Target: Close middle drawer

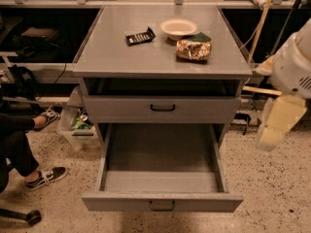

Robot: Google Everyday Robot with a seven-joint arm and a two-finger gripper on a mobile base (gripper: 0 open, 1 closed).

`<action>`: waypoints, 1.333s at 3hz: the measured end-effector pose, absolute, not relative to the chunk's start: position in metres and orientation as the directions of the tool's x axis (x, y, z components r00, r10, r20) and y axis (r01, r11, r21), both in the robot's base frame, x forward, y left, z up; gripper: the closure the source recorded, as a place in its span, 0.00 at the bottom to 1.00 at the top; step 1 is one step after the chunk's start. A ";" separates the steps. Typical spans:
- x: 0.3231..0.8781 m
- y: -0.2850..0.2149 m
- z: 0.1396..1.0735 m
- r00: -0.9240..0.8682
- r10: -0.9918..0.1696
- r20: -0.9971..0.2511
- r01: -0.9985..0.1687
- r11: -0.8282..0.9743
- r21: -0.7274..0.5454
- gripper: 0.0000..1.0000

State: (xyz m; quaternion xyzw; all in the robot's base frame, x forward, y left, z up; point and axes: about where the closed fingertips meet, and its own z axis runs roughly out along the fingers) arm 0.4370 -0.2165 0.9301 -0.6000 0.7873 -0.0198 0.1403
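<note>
Drawer (162,201), middle one, stands pulled fully out below the desk's (121,57) front edge. End effector (276,123) hangs beyond the right edge; it is fully open. Best push flat on the front's centre, straight in.

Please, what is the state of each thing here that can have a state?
middle drawer: pulled far out, bare inside
upper drawer: pushed in, or nearly so
bowl: upright, looks empty
snack bag: lying on the cabinet top
end effector: in the air, right of the middle drawer, touching nothing
</note>
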 end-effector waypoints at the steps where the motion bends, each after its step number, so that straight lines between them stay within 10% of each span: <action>1: 0.431 -0.237 0.874 -0.289 -0.944 -0.157 -0.935 0.313 -0.164 0.00; 4: 0.413 -0.268 0.788 -0.270 -0.962 -0.041 -0.959 0.273 -0.075 0.00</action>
